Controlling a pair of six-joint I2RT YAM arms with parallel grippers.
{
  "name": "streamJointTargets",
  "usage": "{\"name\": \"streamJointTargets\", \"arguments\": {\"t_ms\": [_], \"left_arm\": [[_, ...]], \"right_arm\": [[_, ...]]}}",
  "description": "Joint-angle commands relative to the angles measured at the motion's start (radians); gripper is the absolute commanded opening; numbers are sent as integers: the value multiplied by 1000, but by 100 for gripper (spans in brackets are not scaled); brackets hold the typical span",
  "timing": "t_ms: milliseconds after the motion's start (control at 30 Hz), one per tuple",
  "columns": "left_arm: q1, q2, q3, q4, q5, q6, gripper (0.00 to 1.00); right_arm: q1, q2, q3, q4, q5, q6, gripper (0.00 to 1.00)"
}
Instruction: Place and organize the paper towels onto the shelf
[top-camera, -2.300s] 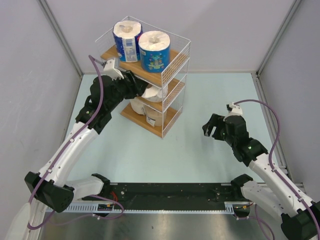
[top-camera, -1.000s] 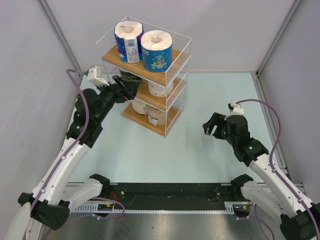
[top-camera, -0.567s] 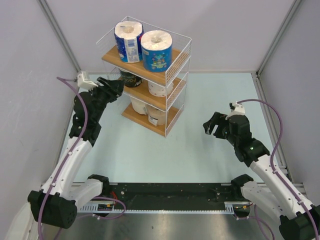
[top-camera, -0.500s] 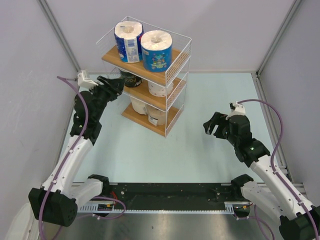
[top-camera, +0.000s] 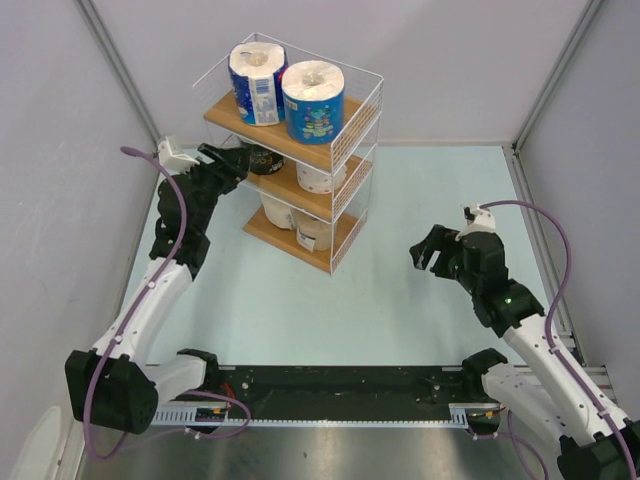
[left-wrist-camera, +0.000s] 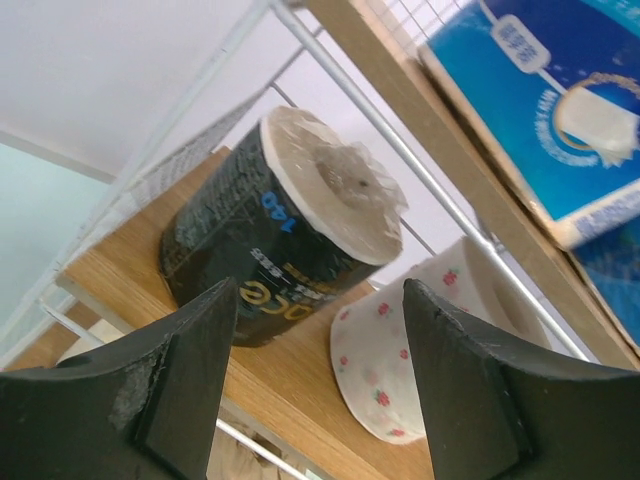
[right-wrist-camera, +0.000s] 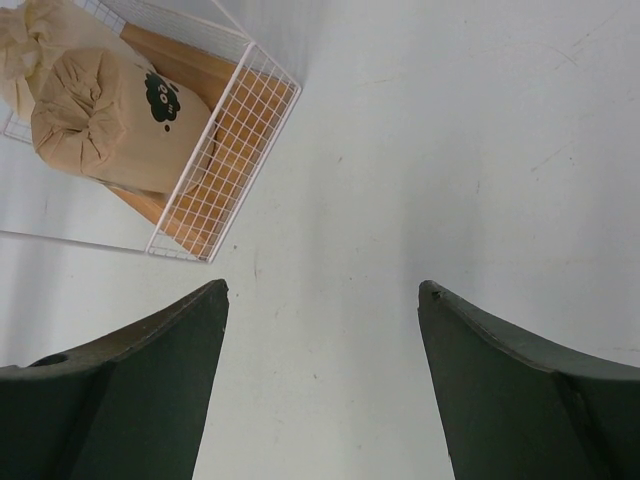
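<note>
The left pincer is held open and empty at the left edge of the three-tier shelf of brown wooden boards in a thin white wire frame, level with the middle tier. Just beyond its fingertips, straight ahead, the dark-wrapped paper roll is seen standing on end on the middle board, long axis upright. The white dotted paper roll is set just beside it on the far side, also upright. The top board's edge and a wire post are seen close above the fingers. On the top tier one blue-wrapped paper roll and a second blue-wrapped paper roll are stood upright side by side

The right pincer is held wide open, gripping nothing, above the pale green table top. A broad stretch of table is seen between it and the shelf, ahead to its left. There the tan-brown paper roll and the cream paper roll are lodged on the bottom tier behind the mesh corner; their axes cannot be told
</note>
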Motion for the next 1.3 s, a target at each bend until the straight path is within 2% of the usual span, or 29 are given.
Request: {"name": "streamJointTargets", "arguments": {"t_ms": [0,567,1100,1200,1267], "left_arm": [[10,23,43,91,-55,26,72],[8,157,37,320,-63,-76,71],[10,259,118,329,-60,-52,70],[8,266,126,332,-30,-49,67],[8,270,125,332,-21,-44,61]], "right_arm": [[-8,-25,-5,-1,-8,-15,81],[-26,-45,-7,-23,-22,-19,81],[-42,-61,-5,-38,-31,-24,81],[-43,-57,-5,-34,-36,-26,81],[-45,-55,-7,-31,-41,-24,81]]}}
